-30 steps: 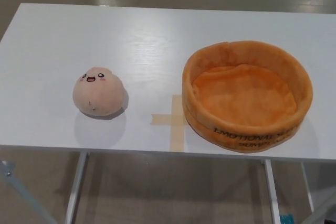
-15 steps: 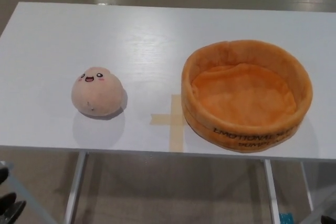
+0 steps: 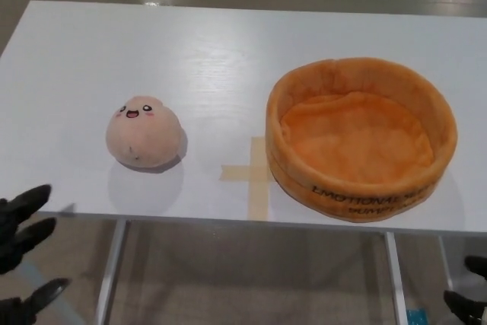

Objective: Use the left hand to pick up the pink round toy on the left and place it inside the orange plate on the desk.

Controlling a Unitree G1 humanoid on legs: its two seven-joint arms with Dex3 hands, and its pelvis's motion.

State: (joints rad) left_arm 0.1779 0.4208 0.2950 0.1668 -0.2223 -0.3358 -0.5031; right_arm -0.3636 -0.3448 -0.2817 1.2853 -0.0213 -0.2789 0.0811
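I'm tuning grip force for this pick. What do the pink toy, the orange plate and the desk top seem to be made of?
The pink round toy looks like soft stuffed plush: matte fuzzy skin, with a small face that may be stitched or printed. The orange plate seems fleecy padded fabric; its wall sags and creases. The desk top looks like hard white laminate or painted board, smooth with a faint sheen.

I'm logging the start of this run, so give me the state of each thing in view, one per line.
pink round toy: upright on the desk, face up, untouched, left of the plate.
orange plate: empty, upright on the desk.
tape cross: flat on the desk between toy and plate.
left hand: open, fingers apart, at the desk's near-left edge, holding nothing.
right hand: only partly in view at the lower right; state unclear.
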